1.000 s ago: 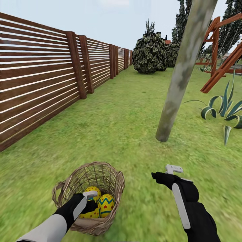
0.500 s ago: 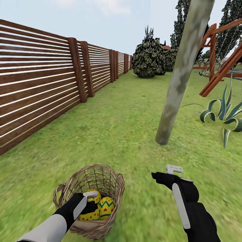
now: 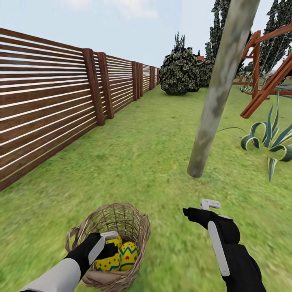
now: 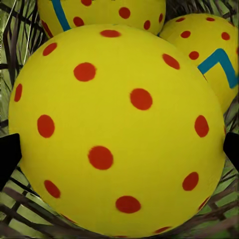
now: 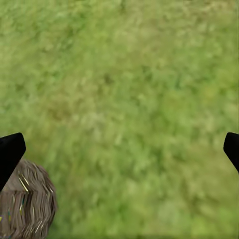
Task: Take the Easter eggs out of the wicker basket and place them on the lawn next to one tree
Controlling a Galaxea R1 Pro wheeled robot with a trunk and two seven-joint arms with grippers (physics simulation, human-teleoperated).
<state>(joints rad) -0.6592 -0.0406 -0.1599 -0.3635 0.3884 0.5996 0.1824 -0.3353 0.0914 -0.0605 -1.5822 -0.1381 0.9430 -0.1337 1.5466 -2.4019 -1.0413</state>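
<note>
The wicker basket (image 3: 121,207) sits on the lawn (image 3: 142,154) at the lower left, with three Easter eggs in it. My left gripper (image 3: 109,240) reaches down inside the basket, open, its fingertips (image 4: 7,154) on either side of a red-dotted yellow egg (image 4: 119,129). Two more eggs (image 4: 209,55) lie behind that one, and one with a blue zigzag (image 3: 129,255) shows beside the gripper. Whether the pads touch the egg, I cannot tell. My right gripper (image 3: 200,207) hovers open and empty over grass to the right of the basket (image 5: 25,204). The tree (image 3: 211,109) leans ahead, its foot beyond the right gripper.
A brown slatted fence (image 3: 48,105) runs along the left side. A striped broad-leaved plant (image 3: 269,140) and a red wooden frame (image 3: 267,77) stand to the right of the trunk. Dark bushes (image 3: 180,71) close the far end. Grass stretches between the basket and the trunk.
The whole picture has slid slightly downward, so the camera has moved. Both arms hold the same places in the view, and the left gripper stays among the eggs.
</note>
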